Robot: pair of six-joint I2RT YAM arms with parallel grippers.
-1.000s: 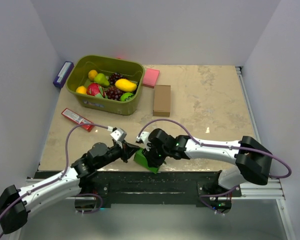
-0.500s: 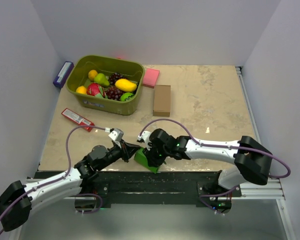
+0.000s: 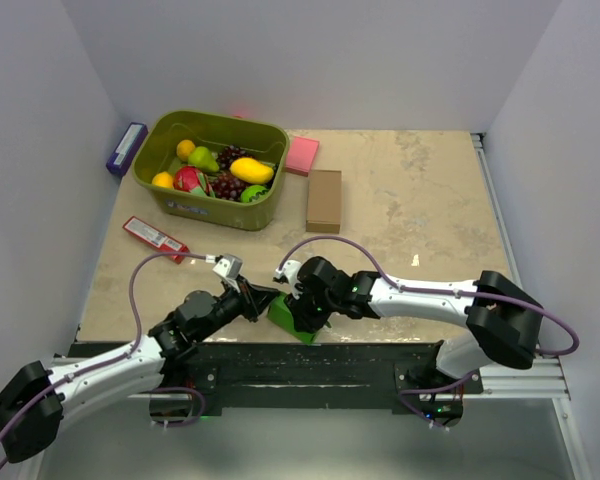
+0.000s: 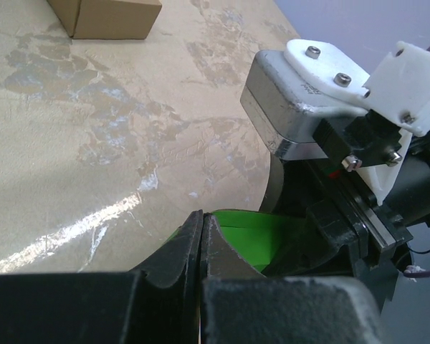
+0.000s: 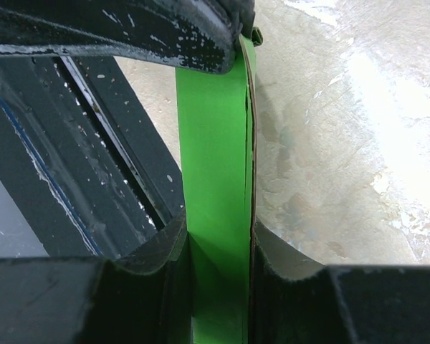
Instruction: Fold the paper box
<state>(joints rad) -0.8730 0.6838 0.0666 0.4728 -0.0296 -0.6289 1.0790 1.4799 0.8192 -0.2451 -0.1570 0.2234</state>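
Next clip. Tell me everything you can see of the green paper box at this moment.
The paper box is bright green thin card, partly folded into a small block; the right wrist view shows layered edges. It sits at the near edge of the table, between the two arms. The right gripper is shut on it, one finger on each face. The left gripper is shut, tips against the box's edge; whether it pinches any card cannot be told. The grippers hide much of it.
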